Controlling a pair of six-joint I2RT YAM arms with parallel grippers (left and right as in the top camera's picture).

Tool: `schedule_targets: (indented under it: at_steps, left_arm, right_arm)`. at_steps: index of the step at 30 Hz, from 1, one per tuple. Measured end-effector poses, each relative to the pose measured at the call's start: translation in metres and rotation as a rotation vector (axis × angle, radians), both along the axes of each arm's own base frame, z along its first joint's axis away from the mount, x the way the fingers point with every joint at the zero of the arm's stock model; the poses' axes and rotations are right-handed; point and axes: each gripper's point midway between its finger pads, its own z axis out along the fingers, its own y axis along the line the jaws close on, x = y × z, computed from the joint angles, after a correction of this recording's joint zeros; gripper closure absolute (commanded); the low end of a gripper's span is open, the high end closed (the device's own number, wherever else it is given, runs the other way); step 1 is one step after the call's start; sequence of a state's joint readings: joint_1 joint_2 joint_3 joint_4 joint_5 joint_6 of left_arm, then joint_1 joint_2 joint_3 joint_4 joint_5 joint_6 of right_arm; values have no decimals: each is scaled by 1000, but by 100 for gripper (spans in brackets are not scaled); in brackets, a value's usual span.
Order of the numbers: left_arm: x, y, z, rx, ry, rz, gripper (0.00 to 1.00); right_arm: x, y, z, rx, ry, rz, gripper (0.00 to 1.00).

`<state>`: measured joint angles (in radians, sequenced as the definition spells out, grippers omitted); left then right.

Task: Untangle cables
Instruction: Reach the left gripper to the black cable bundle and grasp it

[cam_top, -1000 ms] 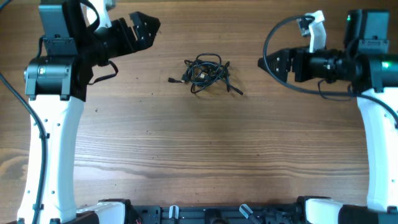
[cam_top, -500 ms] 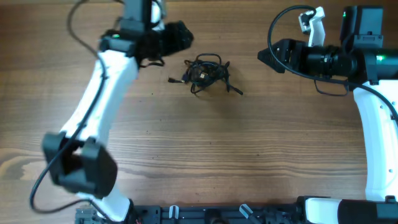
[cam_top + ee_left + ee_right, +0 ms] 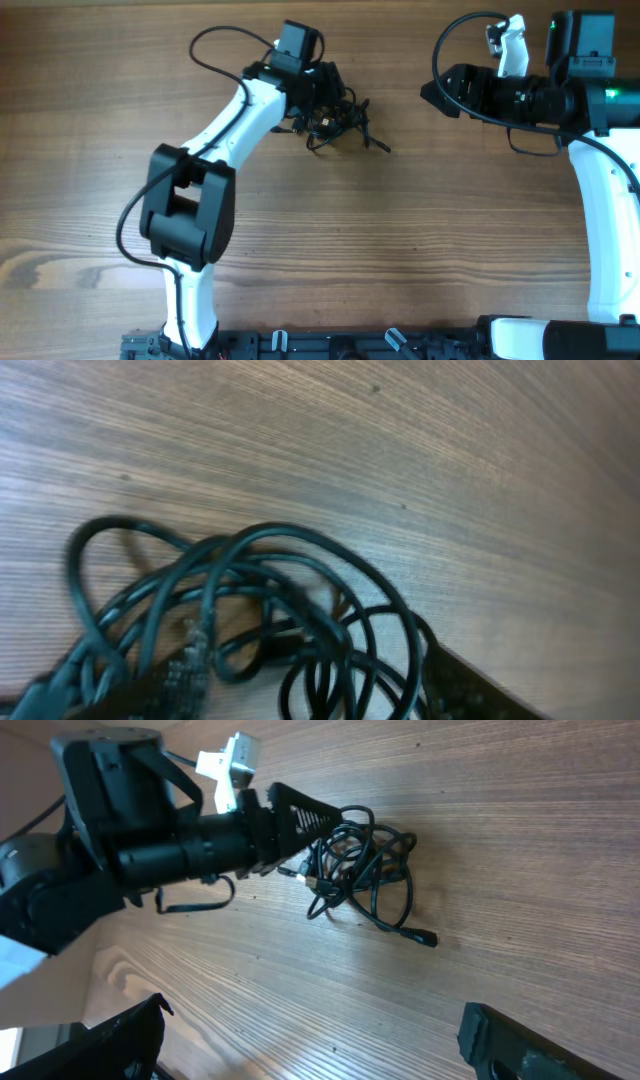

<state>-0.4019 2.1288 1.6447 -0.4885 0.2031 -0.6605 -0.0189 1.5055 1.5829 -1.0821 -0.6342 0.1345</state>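
Left gripper (image 3: 333,92) is reaching into the tangled knot of thin black cables (image 3: 340,125), its 2 fingers spread astride it. Right gripper (image 3: 430,92) is hovering well right of that knot, fingers released.

Left claw (image 3: 322,825) reaching into knotted black cables (image 3: 372,870), wooden table (image 3: 520,840), right claw (image 3: 315,1012) spread wide in foreground

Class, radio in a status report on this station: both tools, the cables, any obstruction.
Left tool open, straddling the cables. Right tool open, apart from them. One knot, not yet untangled. No obstruction seen.
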Motion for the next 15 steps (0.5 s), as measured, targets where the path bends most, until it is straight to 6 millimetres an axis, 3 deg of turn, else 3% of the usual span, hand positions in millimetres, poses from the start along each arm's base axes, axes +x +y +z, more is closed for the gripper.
schedule_targets:
  at_steps: [3, 7, 10, 15]
  left_arm:
    - [0, -9, -8, 31, -14, -2, 40]
    - [1, -4, -25, 62, 10, 53, 34]
    - [4, -3, -26, 64, 4, 77, 40]
    - [1, 0, -28, 74, 21, 88, 38]
  right_arm:
    - [0, -1, -1, -5, 3, -3, 2]
    - [0, -2, -2, -13, 7, -8, 1]
    - [-1, -3, -3, -17, 14, -11, 1]
    - [-1, -5, -5, -31, 15, -20, 0]
